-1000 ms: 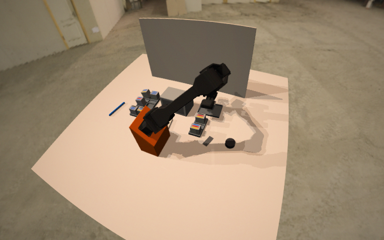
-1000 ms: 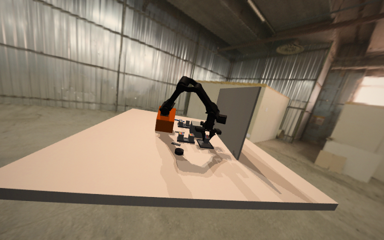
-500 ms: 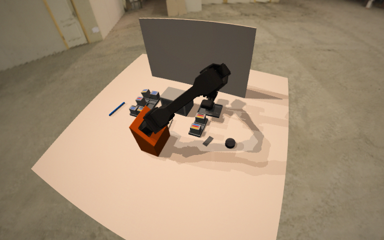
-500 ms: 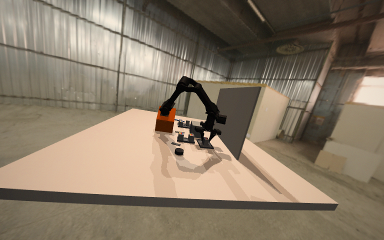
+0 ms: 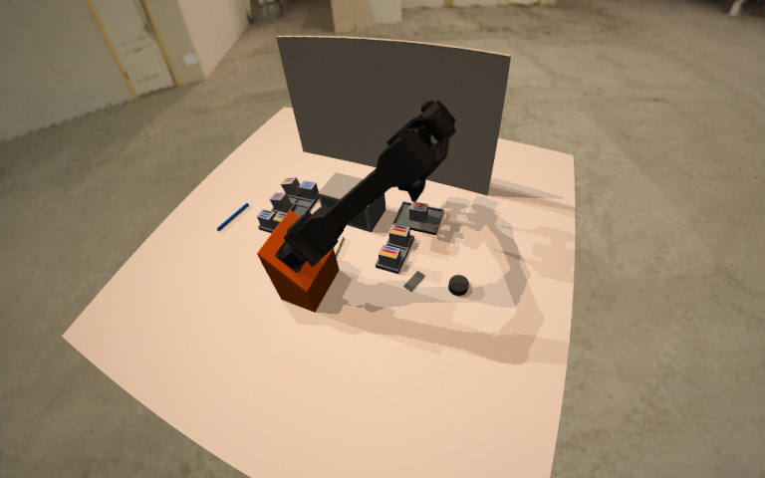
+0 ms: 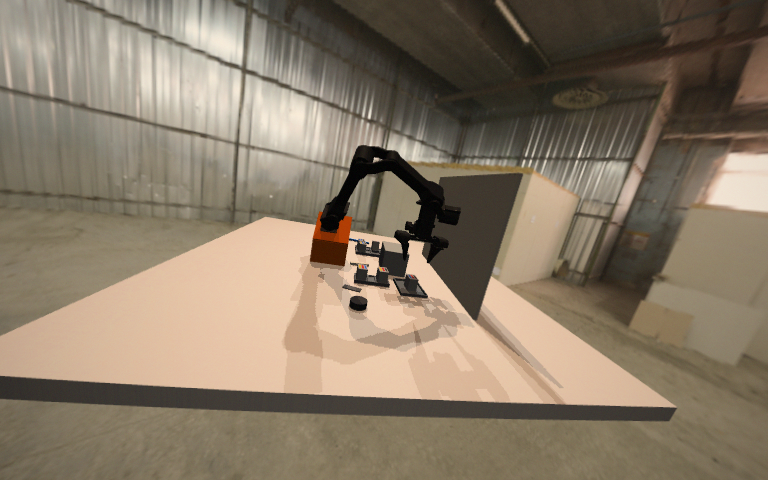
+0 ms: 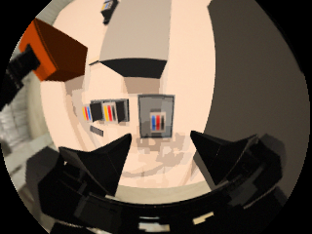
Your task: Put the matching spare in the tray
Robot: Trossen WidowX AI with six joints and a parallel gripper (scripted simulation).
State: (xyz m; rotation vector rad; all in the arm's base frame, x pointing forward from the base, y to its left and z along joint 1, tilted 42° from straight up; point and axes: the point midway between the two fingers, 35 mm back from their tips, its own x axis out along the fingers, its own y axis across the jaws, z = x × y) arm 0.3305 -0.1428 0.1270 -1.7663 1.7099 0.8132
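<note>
On the bench (image 5: pixel 375 378), the black arm (image 5: pixel 369 189) reaches from an orange block (image 5: pixel 301 278) toward a tall grey panel (image 5: pixel 386 101) standing near the far edge. Below its fingers (image 5: pixel 415 190), a spare with a striped top (image 5: pixel 417 211) sits in the dark tray (image 5: pixel 434 227). Two more striped units (image 5: pixel 398 235) stand on a rack between that tray and a flat grey piece (image 5: pixel 413 281). A black disc (image 5: pixel 458 285) lies toward the right edge, a blue stick (image 5: pixel 232 216) near the left edge.
</note>
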